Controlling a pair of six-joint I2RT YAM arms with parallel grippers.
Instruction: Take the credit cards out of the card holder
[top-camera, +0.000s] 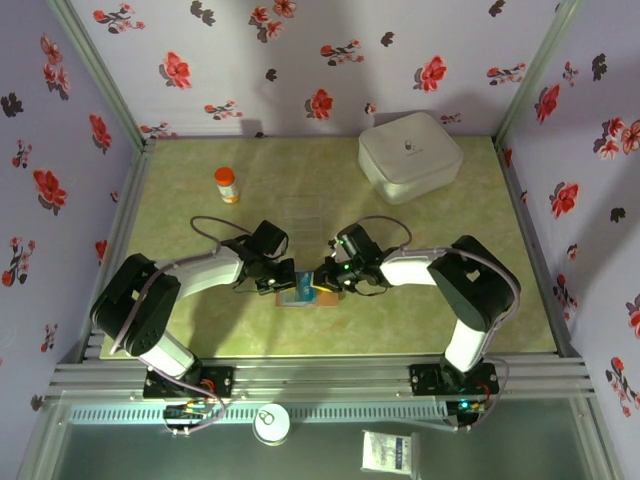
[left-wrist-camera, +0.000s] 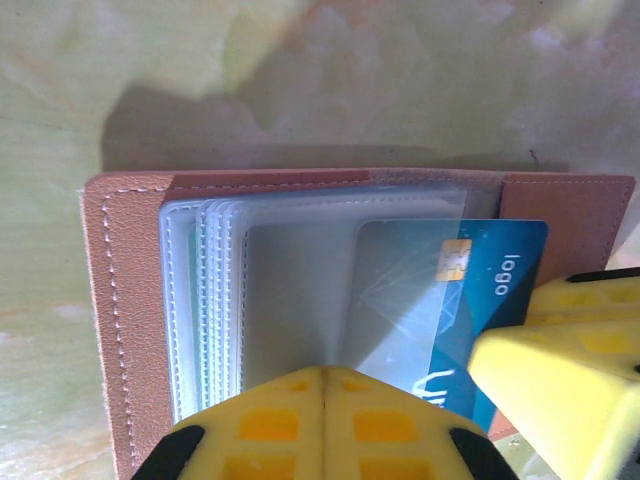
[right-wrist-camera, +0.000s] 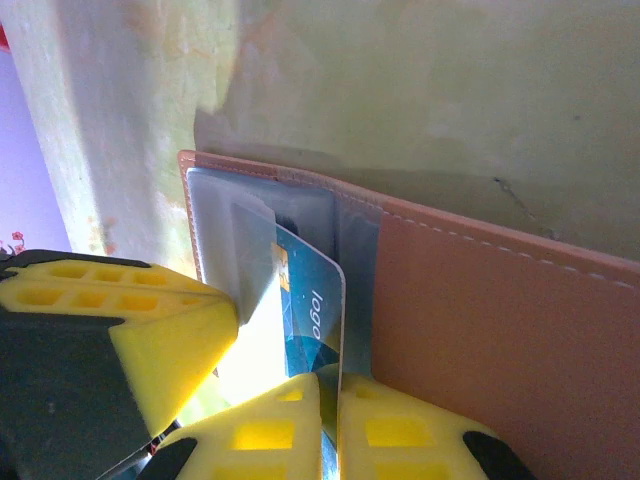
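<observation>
At the near edge of the table (top-camera: 400, 325) the two arms rise from their bases and bend inward, meeting over the card holder (top-camera: 305, 298), which lies open and flat on the green surface, near the front and about midway between them. The left gripper (left-wrist-camera: 322, 378) has its yellow fingers pressed together with no gap, the tips resting on the clear sleeves (left-wrist-camera: 290, 290) of the holder; whether it pinches a sleeve or only bears down on it cannot be told. The brown leather of the holder frames those sleeves on the left side and along the far edge in the left wrist view. The right gripper (right-wrist-camera: 329, 405) is closed to a sliver on a blue credit card (right-wrist-camera: 312, 320), whose lower edge runs straight in between the two fingertips. That card sits partly in its sleeve, the chip at the sleeve's mouth and the end printed "logo" bare and jutting out over the brown cover. Farther back on the table, to the left, stands a white bottle (top-camera: 227, 184) with an orange cap, upright and well apart from the holder. At the far right rests a white box (top-camera: 410, 155) with rounded corners, near the flowered back wall (top-camera: 330, 60).
</observation>
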